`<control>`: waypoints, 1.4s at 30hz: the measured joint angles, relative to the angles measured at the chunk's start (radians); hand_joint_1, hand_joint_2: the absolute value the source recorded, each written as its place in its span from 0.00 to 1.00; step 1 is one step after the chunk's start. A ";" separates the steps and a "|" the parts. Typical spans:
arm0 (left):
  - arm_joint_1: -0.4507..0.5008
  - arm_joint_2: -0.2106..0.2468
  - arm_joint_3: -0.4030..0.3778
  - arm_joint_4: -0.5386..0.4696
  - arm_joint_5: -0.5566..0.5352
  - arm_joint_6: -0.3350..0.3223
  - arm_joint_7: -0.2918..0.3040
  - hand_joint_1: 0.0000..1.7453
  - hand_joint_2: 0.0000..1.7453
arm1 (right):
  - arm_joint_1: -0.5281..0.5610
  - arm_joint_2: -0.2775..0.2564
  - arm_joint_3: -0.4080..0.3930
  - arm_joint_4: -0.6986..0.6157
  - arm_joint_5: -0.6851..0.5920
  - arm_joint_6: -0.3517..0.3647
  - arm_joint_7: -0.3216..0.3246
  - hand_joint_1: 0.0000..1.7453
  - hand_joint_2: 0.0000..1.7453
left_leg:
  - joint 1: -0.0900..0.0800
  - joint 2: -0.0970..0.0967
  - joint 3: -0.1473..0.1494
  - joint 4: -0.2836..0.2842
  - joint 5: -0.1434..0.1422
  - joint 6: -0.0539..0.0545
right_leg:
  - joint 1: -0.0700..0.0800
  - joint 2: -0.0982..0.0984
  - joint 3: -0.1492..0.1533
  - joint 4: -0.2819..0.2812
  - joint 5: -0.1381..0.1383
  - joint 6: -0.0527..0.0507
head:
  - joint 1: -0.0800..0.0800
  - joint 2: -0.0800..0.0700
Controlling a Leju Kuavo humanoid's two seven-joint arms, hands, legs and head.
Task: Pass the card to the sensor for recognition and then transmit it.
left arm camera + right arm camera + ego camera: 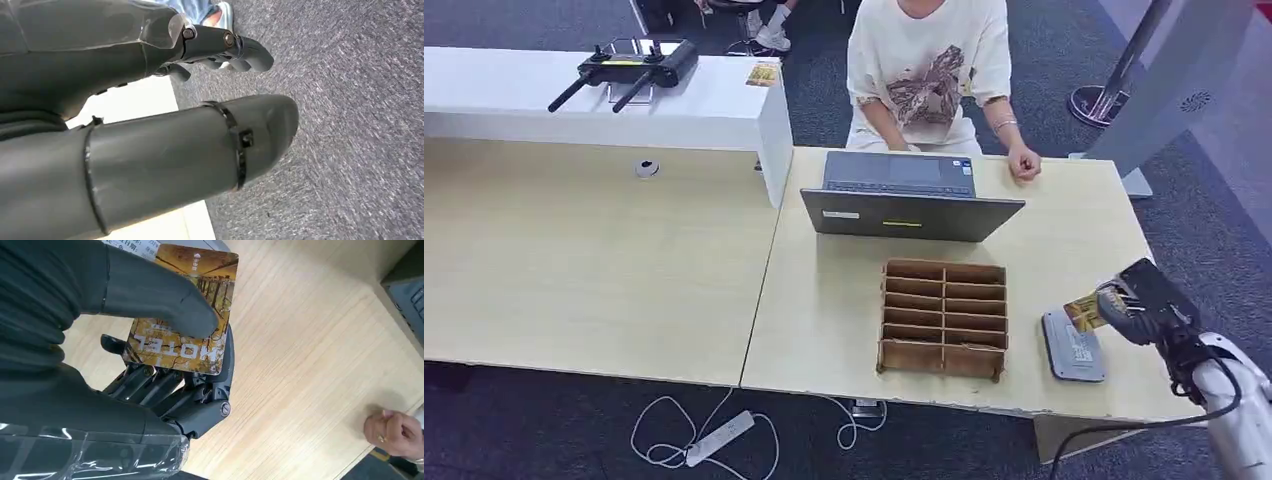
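My right hand (1136, 297) holds a yellow hotel card (1082, 314) just above the grey sensor pad (1074, 346) near the table's right front edge. Close up in the right wrist view, the thumb (165, 295) presses the card (197, 340) against the dark fingers (165, 385) underneath, and a corner of the sensor (145, 246) peeks out behind it. My left hand (220, 45) hangs over grey carpet beside a white surface, fingers loosely curled and holding nothing.
A wooden divided box (944, 318) stands left of the sensor. Behind it is an open laptop (904, 195), with a seated person whose hand (1024, 165) rests on the table. A controller (629, 68) lies on the white counter at the far left.
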 joint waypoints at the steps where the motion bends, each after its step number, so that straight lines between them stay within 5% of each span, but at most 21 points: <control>1: 0.000 0.000 0.001 0.000 0.000 0.000 0.000 0.00 0.00 | -0.005 0.001 0.005 0.005 0.002 0.000 0.000 1.00 1.00 | 0.000 0.000 0.000 0.000 0.000 0.000 | 0.000 0.000 0.000 0.000 0.000 0.000 | 0.000 0.000; 23: -0.003 -0.005 0.019 0.000 -0.017 -0.005 0.014 0.00 0.00 | -0.080 0.050 0.092 0.116 0.031 -0.035 0.016 1.00 1.00 | 0.000 0.000 0.000 0.000 0.000 0.000 | 0.000 0.000 0.000 0.000 0.000 0.000 | 0.000 0.000; 42: 0.000 -0.005 0.033 0.000 -0.026 -0.001 0.007 0.00 0.00 | 0.051 0.013 0.000 -0.003 0.009 -0.021 0.038 1.00 1.00 | 0.000 0.000 0.000 0.000 0.000 0.000 | 0.000 0.001 0.000 0.000 0.000 0.000 | 0.000 0.000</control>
